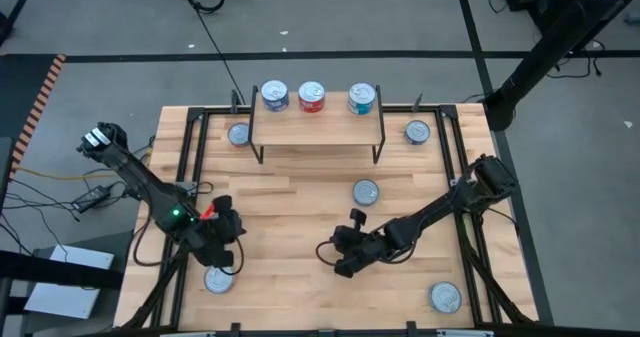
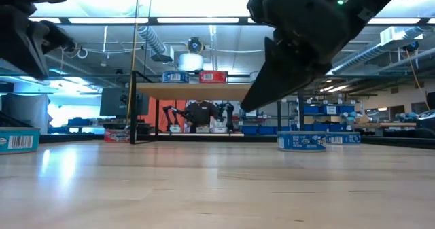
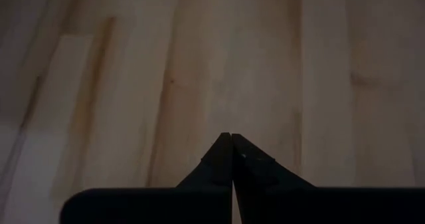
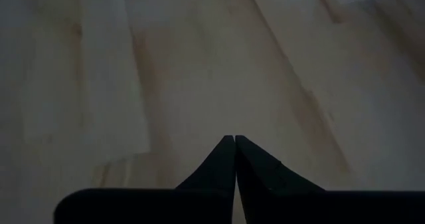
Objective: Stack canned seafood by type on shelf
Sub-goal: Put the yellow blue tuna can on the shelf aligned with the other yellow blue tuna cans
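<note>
Currently | shelf [image 1: 318, 127]: blue tin [image 1: 273, 96], red tin [image 1: 312, 97], teal tin [image 1: 362, 99] on top

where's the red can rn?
High view: red can sits on the shelf at the table's far edge, middle of three, between two blue-labelled cans.

Three tins [image 1: 312, 97] atop shelf [image 1: 318, 129], five on table [image 1: 300, 227], both arms low

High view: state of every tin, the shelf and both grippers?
blue tin: upright on shelf top, left
red tin: upright on shelf top, middle
teal tin: upright on shelf top, right
five loose tins: flat on the table, unstacked
shelf: standing, three single tins on it
left gripper: jaws shut, empty
right gripper: jaws shut, empty
</note>
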`<action>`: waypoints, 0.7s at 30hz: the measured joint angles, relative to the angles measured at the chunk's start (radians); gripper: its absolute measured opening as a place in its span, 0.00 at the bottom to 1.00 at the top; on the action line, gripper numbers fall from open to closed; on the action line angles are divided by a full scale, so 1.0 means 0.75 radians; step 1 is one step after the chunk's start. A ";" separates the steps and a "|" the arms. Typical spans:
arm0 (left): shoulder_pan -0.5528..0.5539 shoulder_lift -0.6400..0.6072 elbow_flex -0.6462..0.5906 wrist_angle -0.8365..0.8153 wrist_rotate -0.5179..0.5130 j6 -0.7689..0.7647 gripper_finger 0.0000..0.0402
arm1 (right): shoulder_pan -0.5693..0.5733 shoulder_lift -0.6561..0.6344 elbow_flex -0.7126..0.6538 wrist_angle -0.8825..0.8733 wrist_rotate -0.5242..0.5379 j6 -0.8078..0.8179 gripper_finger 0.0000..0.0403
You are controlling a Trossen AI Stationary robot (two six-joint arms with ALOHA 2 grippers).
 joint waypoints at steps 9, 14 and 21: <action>0.003 0.013 0.057 -0.253 0.089 -0.201 0.01 | -0.049 0.000 0.000 0.004 -0.003 -0.124 0.04; -0.013 0.019 0.004 -0.262 0.114 -0.269 0.01 | -0.056 -0.002 0.006 -0.012 -0.025 -0.161 0.02; -0.013 0.019 -0.089 -0.258 0.121 -0.365 0.01 | 0.058 -0.092 0.105 -0.283 0.079 -0.102 0.02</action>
